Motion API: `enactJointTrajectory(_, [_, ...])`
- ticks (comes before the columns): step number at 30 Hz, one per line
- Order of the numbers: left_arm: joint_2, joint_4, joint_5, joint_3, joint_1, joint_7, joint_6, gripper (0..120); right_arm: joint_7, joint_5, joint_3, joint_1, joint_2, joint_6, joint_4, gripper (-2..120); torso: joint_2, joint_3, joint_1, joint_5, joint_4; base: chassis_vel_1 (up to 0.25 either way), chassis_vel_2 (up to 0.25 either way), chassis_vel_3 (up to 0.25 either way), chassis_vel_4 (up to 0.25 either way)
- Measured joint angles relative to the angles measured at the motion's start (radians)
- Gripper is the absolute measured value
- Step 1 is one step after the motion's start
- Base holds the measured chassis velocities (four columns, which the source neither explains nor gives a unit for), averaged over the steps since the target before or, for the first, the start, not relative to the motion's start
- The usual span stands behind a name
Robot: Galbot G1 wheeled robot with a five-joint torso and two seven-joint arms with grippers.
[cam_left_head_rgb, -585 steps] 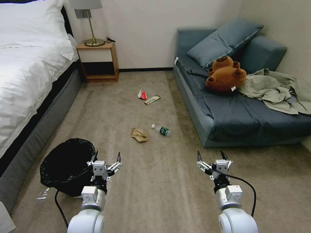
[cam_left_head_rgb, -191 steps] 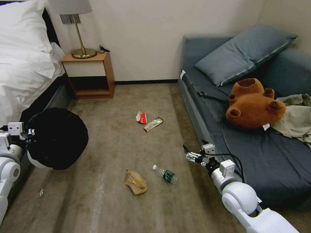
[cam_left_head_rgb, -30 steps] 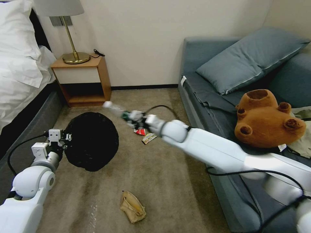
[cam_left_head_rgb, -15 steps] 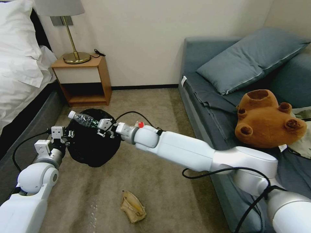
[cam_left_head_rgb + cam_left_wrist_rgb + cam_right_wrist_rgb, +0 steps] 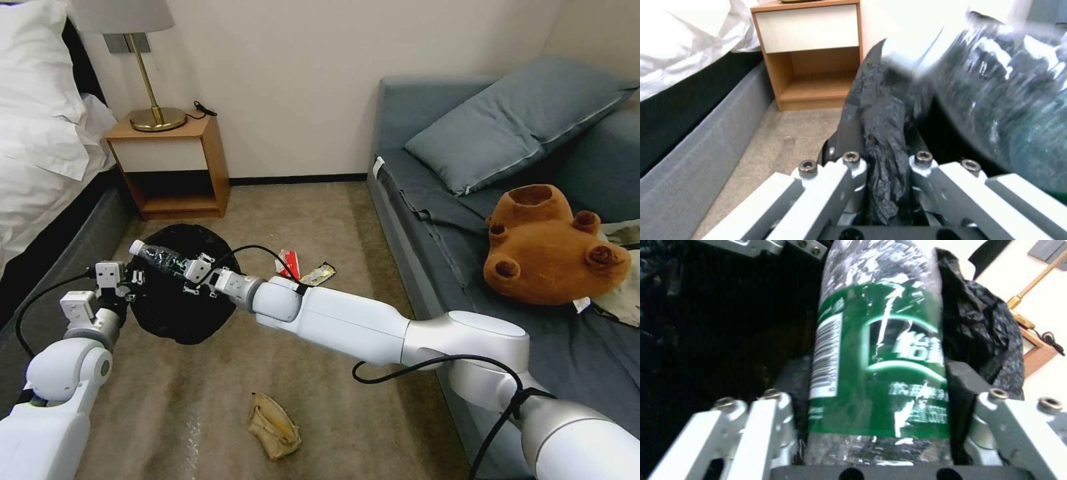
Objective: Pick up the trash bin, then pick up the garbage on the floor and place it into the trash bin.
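The left tool (image 5: 127,283) is pinched on the rim of the small round white trash bin lined with a crinkly black plastic bag (image 5: 175,293), holding it lifted off the carpet and tipped so its mouth faces the head camera. In the left wrist view the tool (image 5: 885,166) has a fold of the black liner squeezed between its fingers (image 5: 849,166).

The right arm reaches across the robot's front, and the right tool (image 5: 183,267) is opening around the clear plastic bottle with a green label (image 5: 157,253), lengthwise over the bin's mouth with its white cap past the rim on the bed side. The right wrist view shows the bottle (image 5: 880,373) with its label between both fingers (image 5: 965,380), with the bin's dark inside (image 5: 720,333) behind it.

The crumpled tan paper bag (image 5: 272,425) lies on the carpet (image 5: 347,413) near the head view's lower edge. The red-white wrapper (image 5: 288,262) and the long yellowish-brown snack wrapper (image 5: 317,273) lie just beside each other farther off, between the bin and the grey-blue sofa (image 5: 427,200).
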Motion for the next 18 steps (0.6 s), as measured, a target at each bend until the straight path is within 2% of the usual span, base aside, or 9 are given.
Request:
enactJointTrajectory(1, [0.000,0.000,0.000,0.000,0.000,0.000,0.000,5,0.000,0.000,0.000,0.000,0.000,0.000,0.000,64,0.000,0.000,0.000,0.0000,0.0000,0.000,0.000,0.000,0.000])
enactJointTrajectory(3, [0.002,0.004,-0.002,-0.006,0.002,0.003,-0.003,5,0.004,0.001,0.002,0.000,-0.007,-0.004,0.008,75,0.000,0.000,0.000,0.0000,0.0000,0.000,0.000,0.000,0.000])
enactJointTrajectory(4, [0.002,0.004,-0.002,-0.006,0.002,0.003,-0.003,5,0.004,0.001,0.002,0.000,-0.007,-0.004,0.008,75,0.000,0.000,0.000,0.0000,0.0000,0.000,0.000,0.000,0.000])
enactJointTrajectory(6, [0.003,0.007,-0.006,-0.015,0.005,0.005,-0.006,5,0.008,0.001,0.003,-0.001,-0.016,-0.008,0.019,87,0.000,0.000,0.000,0.0000,0.0000,0.000,0.000,0.000,0.000])
enactJointTrajectory(10, [0.006,0.012,-0.009,-0.024,0.009,0.009,-0.009,5,0.013,0.003,0.003,-0.004,-0.024,-0.013,0.029,93,0.000,0.000,0.000,0.0000,0.0000,0.000,0.000,0.000,0.000])
enactJointTrajectory(11, [0.010,0.016,-0.013,-0.034,0.015,0.013,-0.013,5,0.019,0.003,0.002,-0.005,-0.031,-0.016,0.037,99,0.000,0.000,0.000,0.0000,0.0000,0.000,0.000,0.000,0.000])
enactJointTrajectory(18, [0.018,0.020,-0.023,-0.060,0.032,0.023,-0.020,5,0.038,0.015,0.002,0.002,-0.060,-0.042,0.079,100,0.000,0.000,0.000,0.0001,0.0002,0.000,0.000,0.000,0.000])
